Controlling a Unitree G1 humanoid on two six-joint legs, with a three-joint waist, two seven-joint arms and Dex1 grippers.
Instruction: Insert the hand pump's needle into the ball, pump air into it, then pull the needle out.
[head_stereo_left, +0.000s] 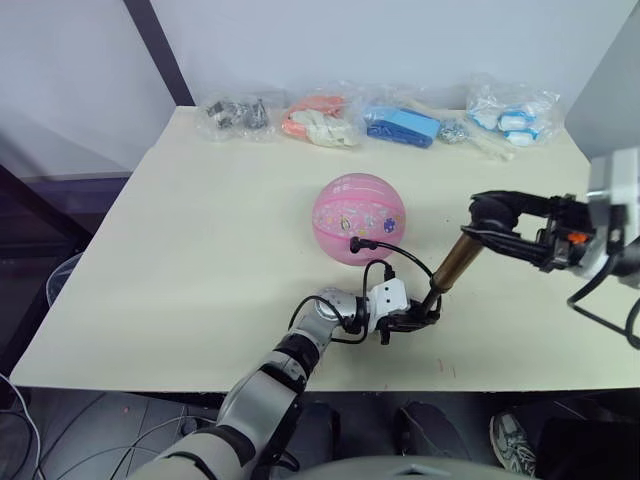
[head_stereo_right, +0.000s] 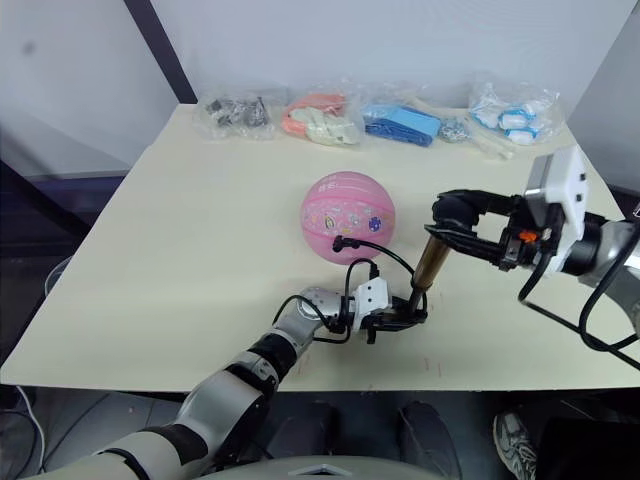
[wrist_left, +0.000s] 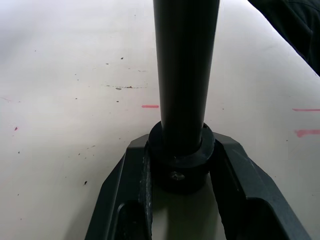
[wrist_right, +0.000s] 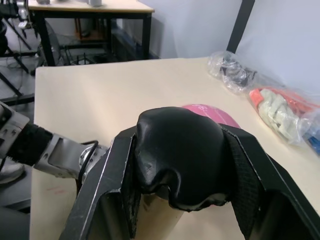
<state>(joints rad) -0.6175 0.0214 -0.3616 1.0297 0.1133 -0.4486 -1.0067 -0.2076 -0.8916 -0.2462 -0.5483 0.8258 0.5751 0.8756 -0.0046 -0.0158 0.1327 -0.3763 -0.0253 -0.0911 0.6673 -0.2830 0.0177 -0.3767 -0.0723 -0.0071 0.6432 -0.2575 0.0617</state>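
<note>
The gold-bronze metal hand pump (head_stereo_left: 451, 268) stands tilted on the cream worktop (head_stereo_left: 180, 260). The left gripper (head_stereo_left: 415, 318) clamps its black base cap; the right gripper (head_stereo_left: 492, 214) clamps its black handle. Its thin black hose (head_stereo_left: 400, 256) reaches the pink printed rubber ball (head_stereo_left: 358, 217) just beside.

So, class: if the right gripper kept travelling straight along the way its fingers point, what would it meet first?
The right gripper, shut on the hand pump's black handle, points toward the pink ball. It would probably meet the ball first, though depth is uncertain.
</note>
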